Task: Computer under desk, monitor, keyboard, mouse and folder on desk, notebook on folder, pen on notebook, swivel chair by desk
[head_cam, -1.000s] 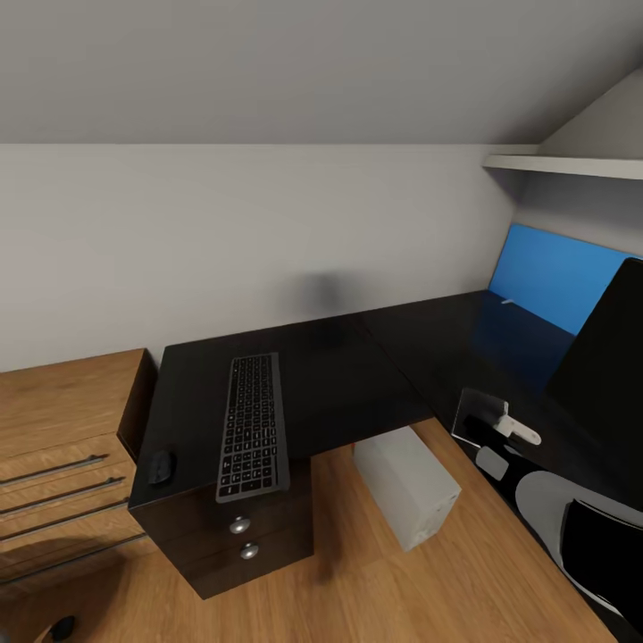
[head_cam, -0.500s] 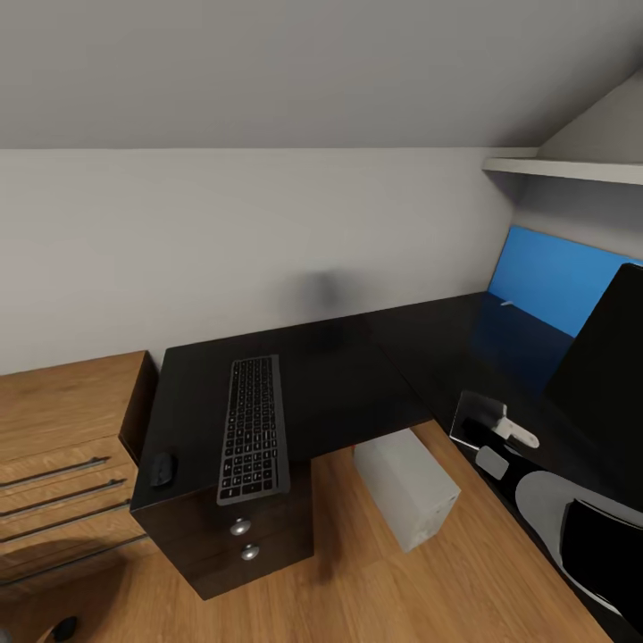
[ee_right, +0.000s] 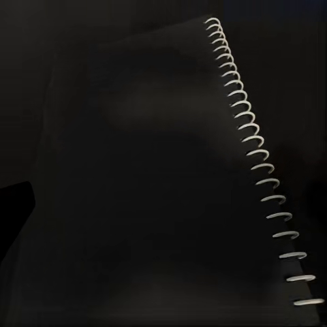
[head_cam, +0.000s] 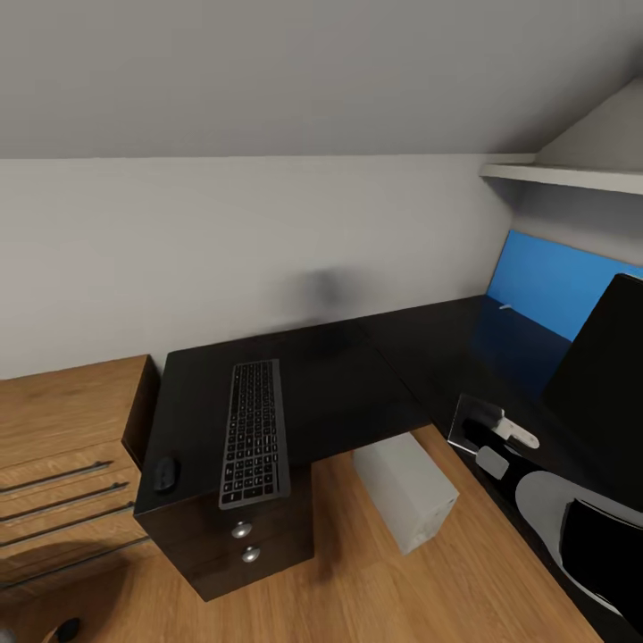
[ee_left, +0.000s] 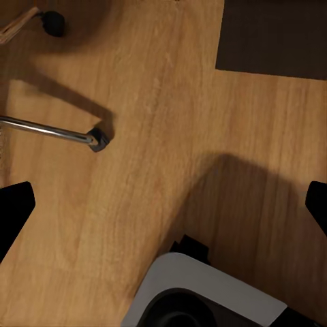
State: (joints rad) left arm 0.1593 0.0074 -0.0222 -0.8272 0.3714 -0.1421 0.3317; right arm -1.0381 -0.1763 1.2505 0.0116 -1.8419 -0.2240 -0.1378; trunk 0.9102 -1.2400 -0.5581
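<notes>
The black L-shaped desk (head_cam: 357, 375) fills the middle of the head view. The keyboard (head_cam: 254, 433) lies on its left wing, and the mouse (head_cam: 165, 471) sits apart to its left near the front corner. The light grey computer (head_cam: 406, 491) stands on the floor under the desk's inner corner. The monitor (head_cam: 600, 375) is on the right wing. The pen (head_cam: 506, 306) lies by the blue back panel. My right gripper (ee_right: 163, 204) is open just over the spiral-bound notebook (ee_right: 157, 170). My left gripper (ee_left: 163, 204) is open above the floor. A chrome leg of the swivel chair (ee_left: 48, 128) is beside it. The folder is out of view.
A wooden dresser (head_cam: 62, 429) with metal handles stands against the desk's left side. A white shelf (head_cam: 563, 174) hangs above the right wing under the sloped ceiling. My own grey base (ee_left: 204, 293) sits close to the chair's castors (ee_left: 99, 139) on the wooden floor.
The whole head picture has slid down a little, so the camera has moved. The things on the desk and my right arm hold their places.
</notes>
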